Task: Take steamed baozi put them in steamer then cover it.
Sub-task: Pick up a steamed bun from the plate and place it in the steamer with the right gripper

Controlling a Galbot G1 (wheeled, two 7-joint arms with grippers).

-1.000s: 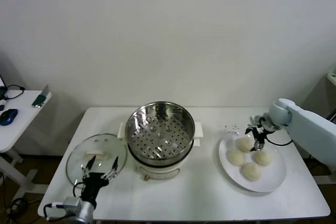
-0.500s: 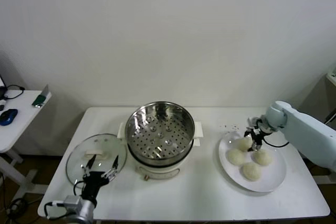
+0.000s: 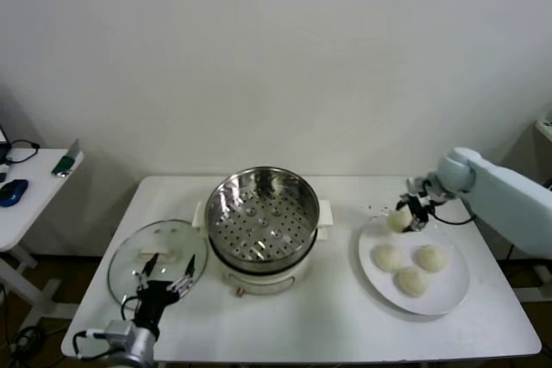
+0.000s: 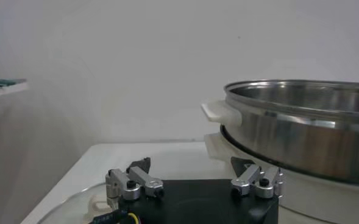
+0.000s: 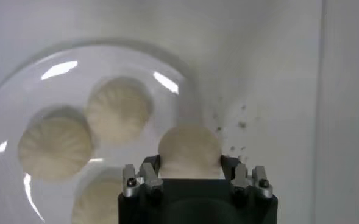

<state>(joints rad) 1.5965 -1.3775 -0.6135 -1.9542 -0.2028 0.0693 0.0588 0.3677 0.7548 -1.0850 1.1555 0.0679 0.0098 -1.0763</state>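
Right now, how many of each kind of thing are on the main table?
Baozi: 4, one held by the right gripper, three on the plate
Plate: 1
Steamer: 1
Lid: 1
Total: 7

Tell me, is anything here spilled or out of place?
Only small dark specks scattered on the white table, between the steamer and the plate; what they are cannot be told. The right gripper holds one baozi above the plate's rim. Nothing else stands out.
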